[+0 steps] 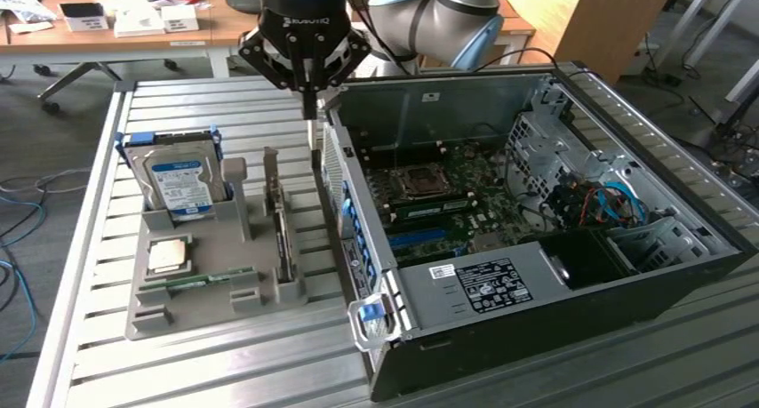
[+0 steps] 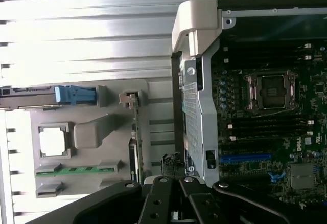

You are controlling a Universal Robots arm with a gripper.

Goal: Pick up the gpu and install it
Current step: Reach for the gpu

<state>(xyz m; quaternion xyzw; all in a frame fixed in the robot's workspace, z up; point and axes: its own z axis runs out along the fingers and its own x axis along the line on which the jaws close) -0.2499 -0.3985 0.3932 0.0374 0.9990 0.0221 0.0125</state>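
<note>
The black 2-fingered gripper hangs point-down with its jaws clenched together and nothing between them. In the exterior view its tip sits over the narrow gap between a grey plastic parts tray and the rear wall of a black open computer case that lies on its side on a slatted aluminium table.

The gpu, a thin dark circuit card with a grey metal end bracket, stands on edge in a slot of the tray, along the side nearest the case. It is below the closed jaws and a little toward the exterior view's left of them, clearly apart from the fingertips and not touched. In the wrist view the gpu shows edge-on as a slim line just beside the case wall, with the gripper and its black linkages in the foreground, offset from the card toward the case.

On the same tray, 1 silver hard drive with a blue-white label stands upright in a blue carrier, 1 square silver processor chip lies flat in a recess, and 1 narrow green memory stick lies beside it. Inside the case the green motherboard lies exposed, its processor socket open to view.
</note>
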